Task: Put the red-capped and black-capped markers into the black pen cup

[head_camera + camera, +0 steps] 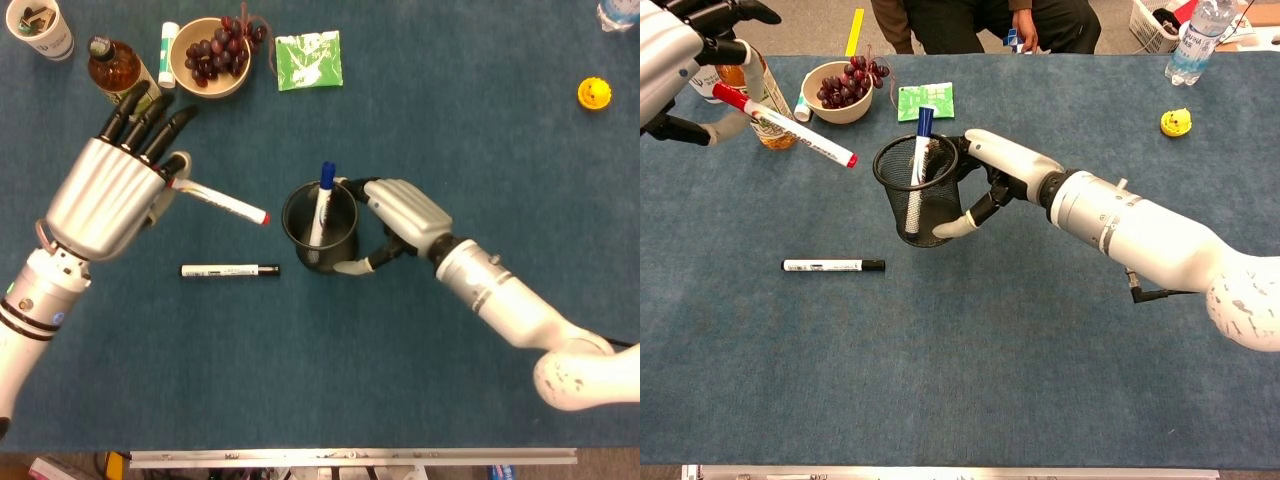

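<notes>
My left hand (105,195) (680,60) pinches the red-capped marker (220,201) (790,125) in the air, its red tip slanting down toward the cup. My right hand (405,222) (990,180) grips the black mesh pen cup (320,228) (918,190), lifted above the table, just right of the marker's tip. A blue-capped marker (321,203) (919,165) stands inside the cup. The black-capped marker (230,270) (833,265) lies flat on the blue cloth, below and between the two hands.
At the back left stand a tea bottle (118,68) (755,85), a paper cup (38,25), a bowl of grapes (210,55) (842,88), a white tube (167,53) and a green packet (308,59) (926,101). A yellow toy (594,93) (1175,122) and a water bottle (1193,40) sit far right.
</notes>
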Controlling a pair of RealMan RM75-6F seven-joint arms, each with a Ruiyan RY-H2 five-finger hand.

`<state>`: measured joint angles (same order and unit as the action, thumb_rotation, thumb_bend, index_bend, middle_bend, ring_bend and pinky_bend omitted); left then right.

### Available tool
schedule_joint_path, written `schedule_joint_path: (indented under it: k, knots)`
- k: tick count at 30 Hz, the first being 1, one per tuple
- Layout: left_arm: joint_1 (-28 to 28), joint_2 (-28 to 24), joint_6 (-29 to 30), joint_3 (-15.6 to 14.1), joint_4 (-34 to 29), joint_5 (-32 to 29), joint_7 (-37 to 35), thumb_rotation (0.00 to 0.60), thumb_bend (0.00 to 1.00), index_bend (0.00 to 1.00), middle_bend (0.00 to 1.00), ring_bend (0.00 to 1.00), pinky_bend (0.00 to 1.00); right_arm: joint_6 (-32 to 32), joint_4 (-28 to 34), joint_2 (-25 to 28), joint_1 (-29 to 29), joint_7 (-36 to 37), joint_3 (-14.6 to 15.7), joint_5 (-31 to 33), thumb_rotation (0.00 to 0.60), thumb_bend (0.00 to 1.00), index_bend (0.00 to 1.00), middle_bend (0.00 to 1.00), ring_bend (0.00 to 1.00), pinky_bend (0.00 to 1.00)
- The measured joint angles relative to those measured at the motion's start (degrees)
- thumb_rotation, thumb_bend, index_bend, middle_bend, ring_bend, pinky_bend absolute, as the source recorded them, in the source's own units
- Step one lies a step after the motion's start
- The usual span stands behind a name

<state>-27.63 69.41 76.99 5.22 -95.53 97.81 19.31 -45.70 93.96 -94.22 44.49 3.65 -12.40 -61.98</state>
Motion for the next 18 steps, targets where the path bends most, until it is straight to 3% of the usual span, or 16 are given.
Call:
schedule_joint_path:
  k: [18]
  knots:
    - [-1.6, 3.5, 0.4, 0.0, 2.9, 2.9, 1.6, 0.6, 0.33, 0.58, 0.17, 0.11, 0.09, -0.6, -1.4, -4.3, 3.5, -5.4, -1.8, 7.0, 0.6, 0.37, 0.48, 0.43, 0.29, 0.23]
